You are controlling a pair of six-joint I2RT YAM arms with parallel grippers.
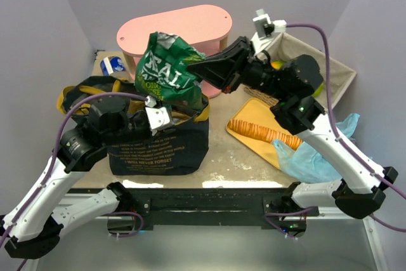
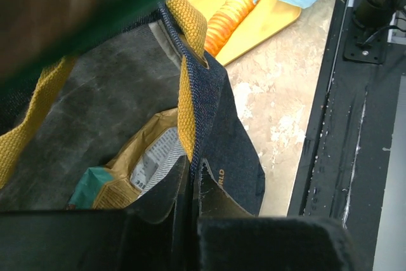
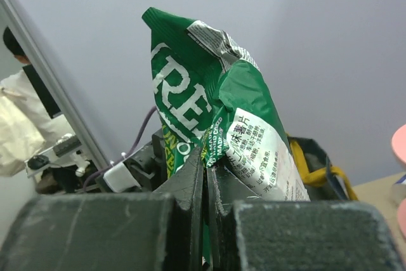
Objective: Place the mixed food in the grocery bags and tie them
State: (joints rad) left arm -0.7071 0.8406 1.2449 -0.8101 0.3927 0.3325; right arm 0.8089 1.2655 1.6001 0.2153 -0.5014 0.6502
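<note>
The dark navy denim tote (image 1: 162, 147) with mustard handles stands at the front left. My left gripper (image 1: 166, 117) is shut on its near rim (image 2: 190, 176) and holds it up. A tan crisp bag (image 2: 136, 169) lies inside the tote. My right gripper (image 1: 198, 68) is shut on the edge of the green crisp bag (image 1: 166, 71), which hangs over the tote's mouth; it fills the right wrist view (image 3: 216, 125). The long orange ridged bread (image 1: 263, 132) lies on a yellow board (image 1: 254, 109). The light-blue plastic bag (image 1: 317, 153) lies at the right.
A pink oval stand (image 1: 171, 30) is at the back. A lined wicker basket (image 1: 317, 61) sits back right behind my right arm. A blue and white object (image 1: 113, 65) lies back left. The black base rail (image 1: 209, 198) runs along the near edge.
</note>
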